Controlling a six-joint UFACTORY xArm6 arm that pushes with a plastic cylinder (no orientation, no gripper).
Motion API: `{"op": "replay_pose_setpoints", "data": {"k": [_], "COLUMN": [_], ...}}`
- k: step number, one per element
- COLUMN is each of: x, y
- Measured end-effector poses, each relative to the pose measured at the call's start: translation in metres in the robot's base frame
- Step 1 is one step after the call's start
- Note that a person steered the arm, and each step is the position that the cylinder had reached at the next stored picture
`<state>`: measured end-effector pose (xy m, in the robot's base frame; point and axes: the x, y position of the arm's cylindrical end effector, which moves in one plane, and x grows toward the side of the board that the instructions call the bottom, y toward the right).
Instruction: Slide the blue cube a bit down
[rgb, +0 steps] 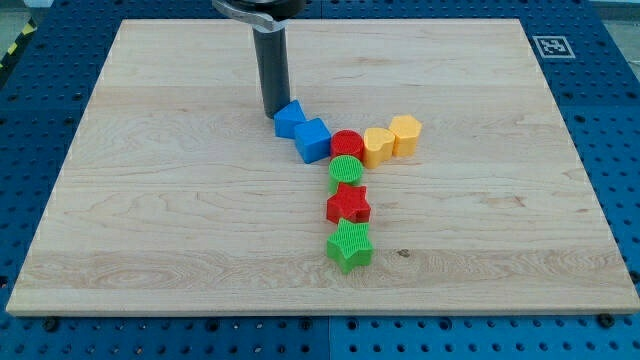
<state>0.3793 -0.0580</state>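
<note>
Blue cube (313, 139) looking light, rigid, prob slippery on wood; my tip (272, 113) is touching the other blue block (289, 118). I'm resting against its side; no jaws on this rod.

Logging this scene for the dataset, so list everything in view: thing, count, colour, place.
blue cube: 1, blue, centre of the board, touching the red cylinder's left.
blue block: 1, blue, shape unclear, up-left of the blue cube, touching it.
red cylinder: 1, red, top of the vertical column.
green cylinder: 1, green, just below the red cylinder.
red star: 1, red, below the green cylinder.
green star: 1, green, bottom of the column.
yellow blocks: 2, yellow, right of the red cylinder.
wooden board: 1, light wood, on a blue pegboard table.
marker tag: 1, black-and-white, the view's top right.
my tip: 1, dark rod, at the blue block's upper-left edge.
</note>
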Motion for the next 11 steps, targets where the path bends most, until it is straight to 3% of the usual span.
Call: {"op": "replay_pose_setpoints", "data": {"k": [3,5,8,11], "x": [-0.038,-0.005,0.041,0.076], "y": [-0.006,0.099,0.05,0.044]}}
